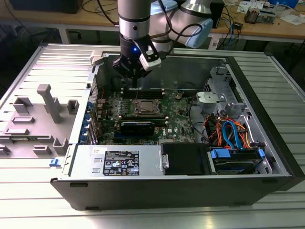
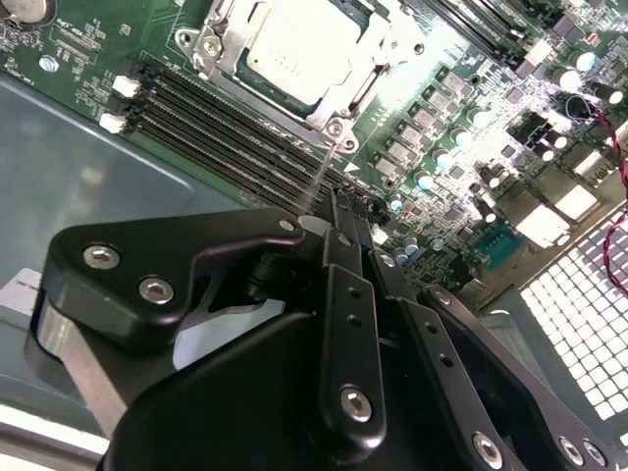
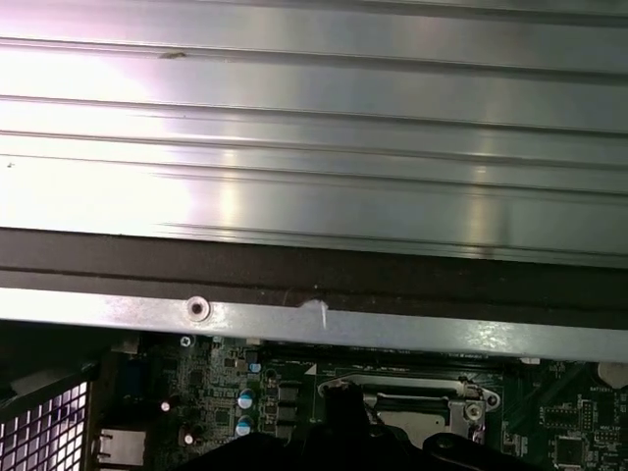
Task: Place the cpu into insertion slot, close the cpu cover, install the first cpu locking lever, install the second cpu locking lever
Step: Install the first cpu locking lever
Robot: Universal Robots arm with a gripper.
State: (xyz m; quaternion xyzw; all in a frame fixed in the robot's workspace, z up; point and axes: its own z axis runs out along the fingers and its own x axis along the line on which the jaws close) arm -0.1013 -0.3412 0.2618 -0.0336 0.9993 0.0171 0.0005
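Observation:
The cpu (image 2: 294, 49) lies flat in the insertion slot (image 1: 135, 106) on the green board, its silver top showing. The cpu cover (image 2: 228, 47) is down around it as a metal frame. A thin silver lever rod (image 2: 322, 172) slants up from the socket corner toward my gripper (image 2: 351, 211). The two black fingers are close together, shut, with the rod's end right beside their tips; whether they touch it I cannot tell. In the exterior view my gripper (image 1: 137, 80) hangs just behind the socket, over the board's rear edge. The first wrist view shows the socket rim (image 3: 432, 400).
Long black memory slots (image 2: 226, 118) run beside the socket. The case wall (image 2: 88, 177) is close behind the gripper. A power supply (image 1: 124, 162) fills the case front, and a drive cage with cables (image 1: 228, 138) sits at the exterior view's right. A grey fixture (image 1: 43, 114) stands outside.

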